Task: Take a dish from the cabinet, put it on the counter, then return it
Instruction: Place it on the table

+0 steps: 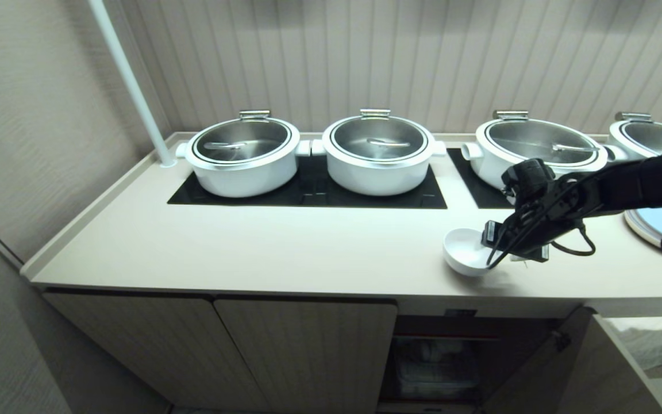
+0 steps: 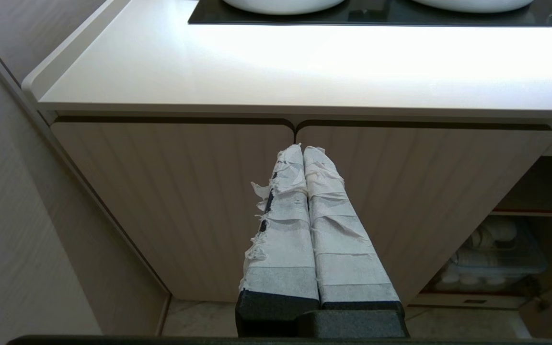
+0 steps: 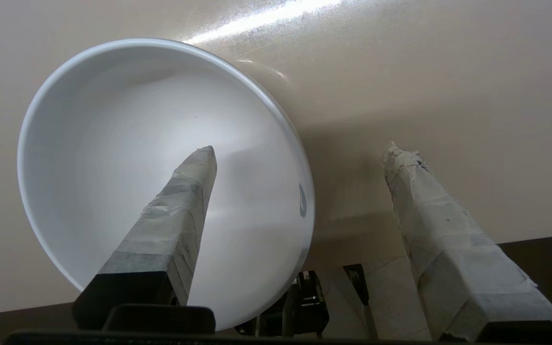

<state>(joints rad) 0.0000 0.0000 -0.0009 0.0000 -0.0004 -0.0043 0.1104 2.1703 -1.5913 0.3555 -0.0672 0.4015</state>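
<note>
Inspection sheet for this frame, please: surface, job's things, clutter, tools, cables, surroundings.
Surface: cream counter with black cooktop panels.
Job's things: white dish sits on the counter near its front edge; the cabinet has one door open at the right, with stored items on the shelf inside.
Clutter: four white glass-lidded pots along the back.
Tools: right tool open, one finger over the dish's bowl, the other outside its rim; left tool shut, parked in front of the closed cabinet doors.
Cables: black cable loops on the right arm.
Surroundings: ribbed wall panels, a white pole at the counter's left rear.
</note>
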